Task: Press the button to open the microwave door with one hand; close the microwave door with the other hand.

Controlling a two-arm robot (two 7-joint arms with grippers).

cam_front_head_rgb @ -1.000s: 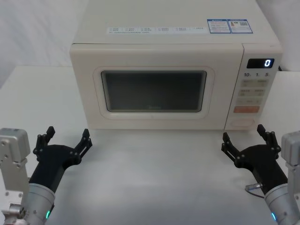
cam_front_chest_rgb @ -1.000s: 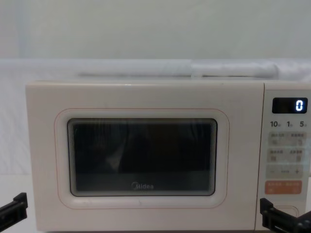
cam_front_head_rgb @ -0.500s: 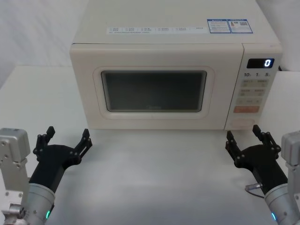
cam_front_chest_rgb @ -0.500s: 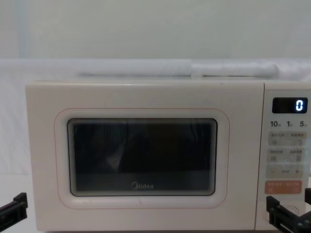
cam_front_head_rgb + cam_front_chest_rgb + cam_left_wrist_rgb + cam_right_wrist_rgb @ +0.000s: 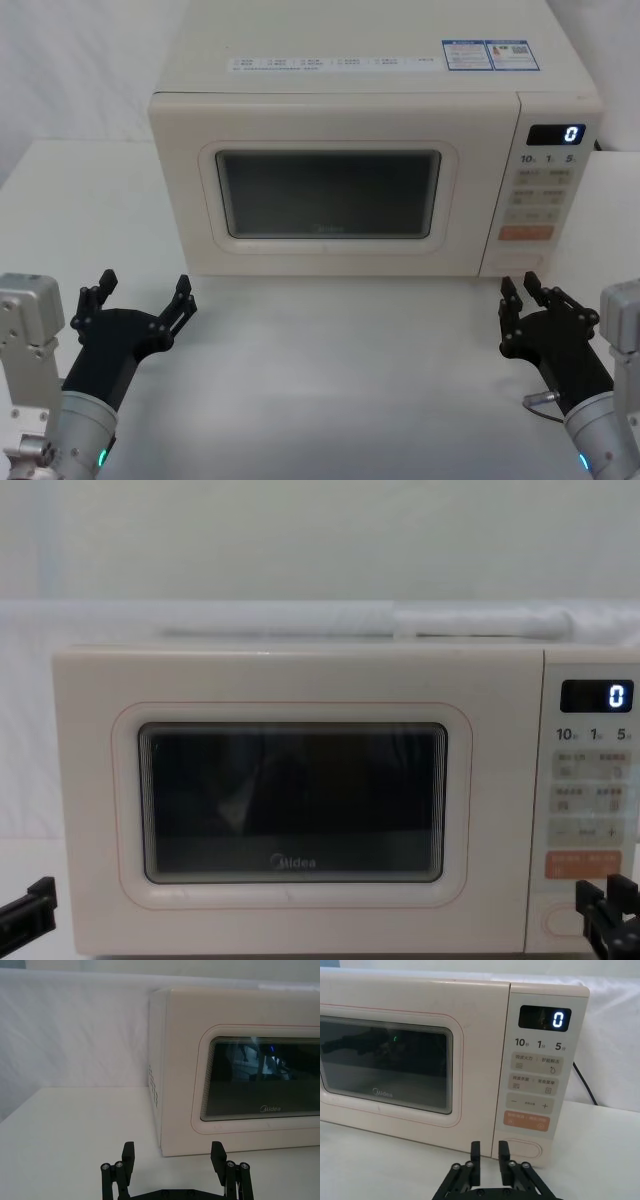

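Lining up for the press, with nothing of the task yet done.

Nearly pinched together on nothing, right gripper (image 5: 489,1159) poised just in front of the button (image 5: 525,1149), not touching it; button sitting at the foot of the control panel (image 5: 542,195), directly under the orange-red key (image 5: 527,1120). Sitting flush and closed, microwave door (image 5: 330,190) left of that panel, so both the opening and the closing are judged still to come. Spread wide and empty, left gripper (image 5: 141,296) waiting low on the table (image 5: 330,380), in front of the door's left edge and clear of it.
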